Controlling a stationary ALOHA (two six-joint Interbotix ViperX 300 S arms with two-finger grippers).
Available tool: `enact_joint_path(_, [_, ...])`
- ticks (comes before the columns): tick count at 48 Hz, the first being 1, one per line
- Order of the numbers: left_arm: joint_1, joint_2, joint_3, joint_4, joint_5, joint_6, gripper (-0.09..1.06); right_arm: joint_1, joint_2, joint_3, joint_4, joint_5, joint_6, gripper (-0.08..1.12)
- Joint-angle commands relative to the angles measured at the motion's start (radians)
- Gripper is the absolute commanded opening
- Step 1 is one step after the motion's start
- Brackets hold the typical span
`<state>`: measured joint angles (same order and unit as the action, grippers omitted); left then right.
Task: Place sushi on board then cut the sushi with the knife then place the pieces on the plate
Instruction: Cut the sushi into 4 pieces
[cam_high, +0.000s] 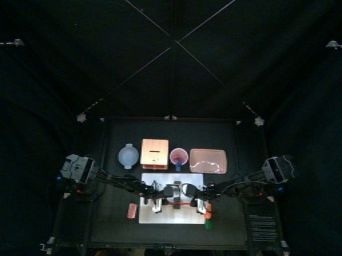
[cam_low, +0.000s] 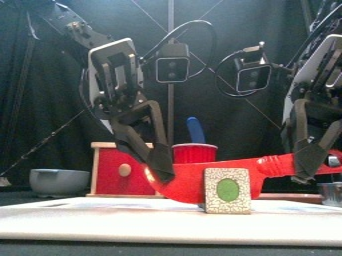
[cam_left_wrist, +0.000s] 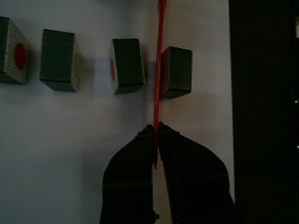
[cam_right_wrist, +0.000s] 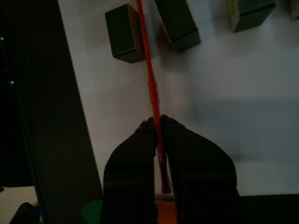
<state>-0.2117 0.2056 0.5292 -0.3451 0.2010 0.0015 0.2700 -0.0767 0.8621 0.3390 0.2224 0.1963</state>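
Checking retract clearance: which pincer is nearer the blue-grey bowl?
Left. The left pincer is over the bowl-side end of the white cutting board, in front of the bowl. The right pincer is at the opposite end. Both grip the red knife.

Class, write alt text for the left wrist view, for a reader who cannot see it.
The left claw, shut on a thin red knife, holds the blade along the gap between two of four sushi pieces. The pieces stand apart in a row on the white cutting board.
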Motion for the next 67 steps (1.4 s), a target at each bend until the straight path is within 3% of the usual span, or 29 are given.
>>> enact_joint_path(1, [-0.015,-0.023,-0.002,-0.009,0.009,-0.003,0.39,0.029,-0.014,-0.005,0.017,0.008,0.003,0.31])
enact_joint_path(17, [-0.009,-0.055,-0.014,0.0,0.011,0.005,0.39,0.021,-0.08,-0.009,-0.003,0.038,0.002,0.31])
enact_joint_path(21, [-0.006,-0.089,-0.018,0.031,0.012,0.005,0.39,0.014,-0.126,-0.009,-0.023,0.064,0.002,0.31])
enact_joint_path(26, [0.003,-0.127,-0.023,0.094,-0.002,0.0,0.4,-0.011,-0.192,-0.011,-0.051,0.097,0.002,0.31])
enact_joint_path(32, [0.04,-0.15,-0.026,0.155,-0.051,0.005,0.43,-0.044,-0.288,-0.003,-0.084,0.135,0.002,0.31])
enact_joint_path(39, [0.074,-0.156,-0.035,0.207,-0.071,0.005,0.54,-0.084,-0.388,0.023,-0.101,0.189,0.002,0.31])
enact_joint_path(52, [0.112,-0.158,-0.046,0.25,-0.083,0.005,0.78,-0.127,-0.577,0.129,-0.086,0.235,0.005,0.31])
enact_joint_path(59, [0.127,-0.167,-0.041,0.279,-0.087,0.003,0.79,-0.14,-0.684,0.192,-0.046,0.295,0.006,0.31])
enact_joint_path(67, [0.144,-0.163,-0.038,0.284,-0.114,0.002,0.79,-0.186,-0.772,0.253,0.002,0.402,0.006,0.31])
